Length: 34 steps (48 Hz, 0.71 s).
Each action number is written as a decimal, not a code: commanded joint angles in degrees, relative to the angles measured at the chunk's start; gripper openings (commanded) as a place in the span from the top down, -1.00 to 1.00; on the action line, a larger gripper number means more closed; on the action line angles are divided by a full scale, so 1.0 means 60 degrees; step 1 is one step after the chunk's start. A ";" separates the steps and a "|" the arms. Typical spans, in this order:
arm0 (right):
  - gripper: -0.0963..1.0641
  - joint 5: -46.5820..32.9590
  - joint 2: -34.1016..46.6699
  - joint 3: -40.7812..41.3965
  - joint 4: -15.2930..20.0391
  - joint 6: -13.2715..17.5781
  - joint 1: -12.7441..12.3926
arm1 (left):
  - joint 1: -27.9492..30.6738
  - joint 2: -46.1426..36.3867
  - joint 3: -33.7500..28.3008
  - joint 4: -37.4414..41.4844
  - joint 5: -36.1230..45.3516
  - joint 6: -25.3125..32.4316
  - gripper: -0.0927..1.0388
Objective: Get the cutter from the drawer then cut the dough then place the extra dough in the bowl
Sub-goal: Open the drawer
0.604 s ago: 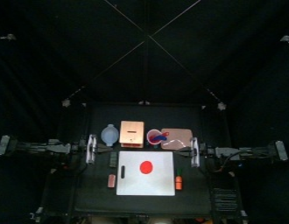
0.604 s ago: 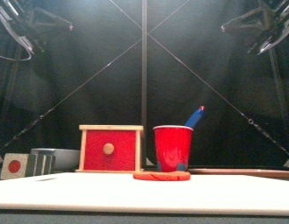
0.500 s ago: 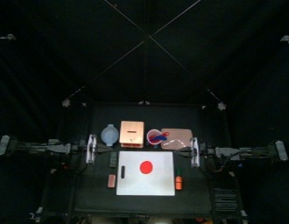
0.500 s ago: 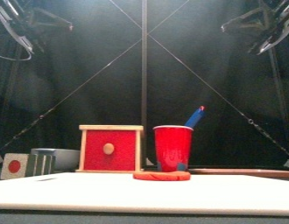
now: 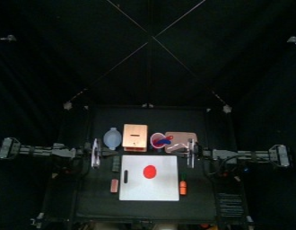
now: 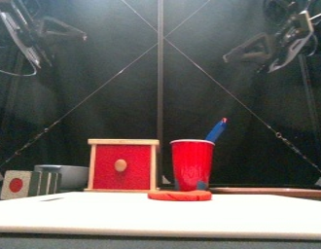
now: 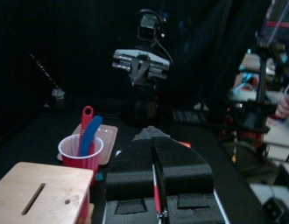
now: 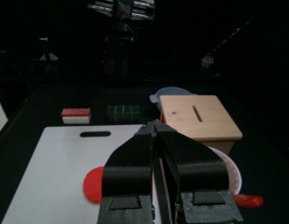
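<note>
The two arms are held raised, one off each side of the white cutting board. The left gripper is seen with its jaws pressed together and nothing between them; the right gripper is likewise drawn together on nothing.

The board is laid flat at the table's front, and every other thing is placed by it. The pale wooden box is set just behind the board's back edge, with its red drawer front turned toward the board and fitted flush in the box. The cutter is hidden from every view.

The pink tray is laid behind the board's back right corner. The blue-grey bowl is set behind the back left corner, just beside the box. The red cup is stood upright behind the back edge, between box and tray. A blue knife and a red knife are propped in it, both leaning.

The red dough — a flat round disc — is laid on the board near its middle, a little toward the back edge.

Off the board's left edge, dark green sushi blocks and a small red-and-white toy are set side by side. A small orange toy is seen at the board's right edge.
</note>
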 commanded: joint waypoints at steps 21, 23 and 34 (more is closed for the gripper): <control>0.68 -0.2007 0.5522 -0.3530 -0.1172 -0.0029 -0.1465 | -0.0952 0.3662 -0.0747 -0.4263 -0.2065 -0.0220 0.60; 0.68 -0.2021 0.5845 -0.3809 -0.1245 -0.0044 -0.1494 | -0.0981 0.3926 -0.0864 -0.4600 -0.2183 -0.0220 0.56; 0.68 -0.2007 0.7515 -0.5435 -0.1685 -0.0029 -0.1553 | -0.1055 0.5376 -0.1377 -0.5127 -0.2432 -0.0264 0.42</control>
